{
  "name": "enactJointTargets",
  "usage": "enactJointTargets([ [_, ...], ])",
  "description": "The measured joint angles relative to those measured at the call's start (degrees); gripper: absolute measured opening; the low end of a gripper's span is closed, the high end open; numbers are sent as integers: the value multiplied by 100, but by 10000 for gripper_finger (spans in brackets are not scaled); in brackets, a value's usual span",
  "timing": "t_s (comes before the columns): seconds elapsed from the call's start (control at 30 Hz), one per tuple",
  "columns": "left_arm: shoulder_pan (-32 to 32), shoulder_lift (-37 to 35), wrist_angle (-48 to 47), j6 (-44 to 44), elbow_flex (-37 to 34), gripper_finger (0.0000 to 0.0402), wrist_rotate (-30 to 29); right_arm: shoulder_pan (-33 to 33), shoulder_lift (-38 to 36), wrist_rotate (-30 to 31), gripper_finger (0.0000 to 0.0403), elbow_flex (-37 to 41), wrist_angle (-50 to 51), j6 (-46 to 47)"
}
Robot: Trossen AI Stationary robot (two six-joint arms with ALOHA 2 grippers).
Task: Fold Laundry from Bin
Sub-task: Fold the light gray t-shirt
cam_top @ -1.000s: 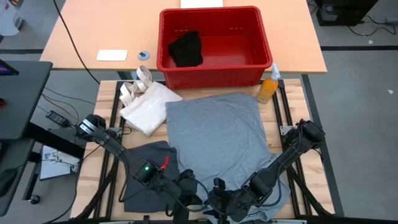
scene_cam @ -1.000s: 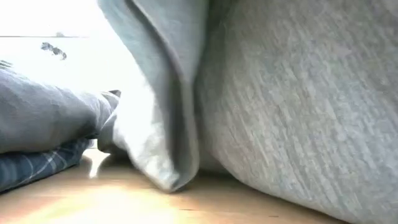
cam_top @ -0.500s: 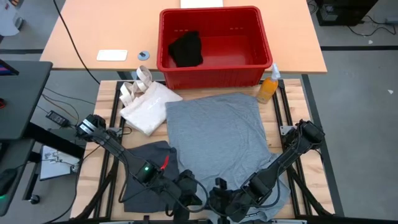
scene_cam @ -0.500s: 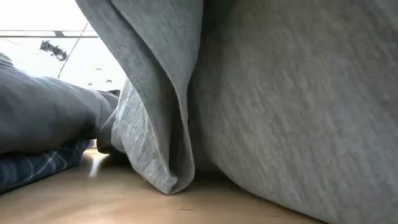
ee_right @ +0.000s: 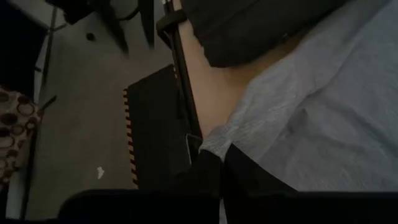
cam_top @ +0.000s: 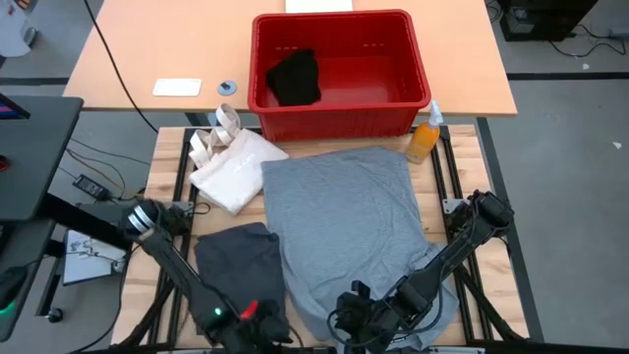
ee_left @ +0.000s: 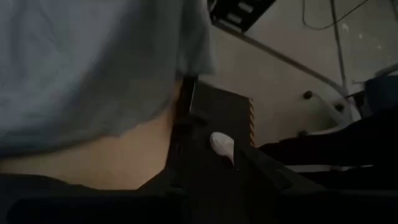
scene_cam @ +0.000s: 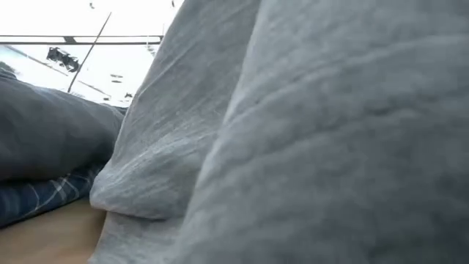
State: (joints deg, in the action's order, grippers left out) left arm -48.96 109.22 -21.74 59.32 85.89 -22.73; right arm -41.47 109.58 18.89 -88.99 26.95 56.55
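Both arms reach low toward the near edge, the right pincer (cam_top: 346, 323) clamped shut on the hem of the light grey piece (cam_top: 344, 216), the left pincer (cam_top: 263, 334) just beside it.

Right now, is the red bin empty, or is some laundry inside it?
Not empty. The high view shows one black piece lying in the left part of the red bin; the rest of its floor is bare.
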Motion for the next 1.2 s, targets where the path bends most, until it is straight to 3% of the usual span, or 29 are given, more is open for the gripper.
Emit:
enactJointTargets([
  [0.2, 96, 695, 863, 131, -7, 94, 1, 59, 0, 108, 6, 0, -640, 96],
  [0.5, 319, 742, 1017, 455, -4, 100, -391, 67, -19, 262, 7, 0, -1251, 221],
  [0.83, 538, 742, 847, 283, -4, 195, -492, 67, -220, 469, 8, 0, -1274, 207],
  [1.0, 674, 742, 786, 160, -4, 215, -525, 67, -249, 525, 8, 2, -1258, 231],
  [1.1, 765, 742, 852, -30, -4, 195, -574, 67, -249, 520, 8, 2, -1250, 274],
  [1.2, 782, 742, 1064, -326, -4, 120, -595, 57, -249, 506, 8, 2, -1178, 288],
])
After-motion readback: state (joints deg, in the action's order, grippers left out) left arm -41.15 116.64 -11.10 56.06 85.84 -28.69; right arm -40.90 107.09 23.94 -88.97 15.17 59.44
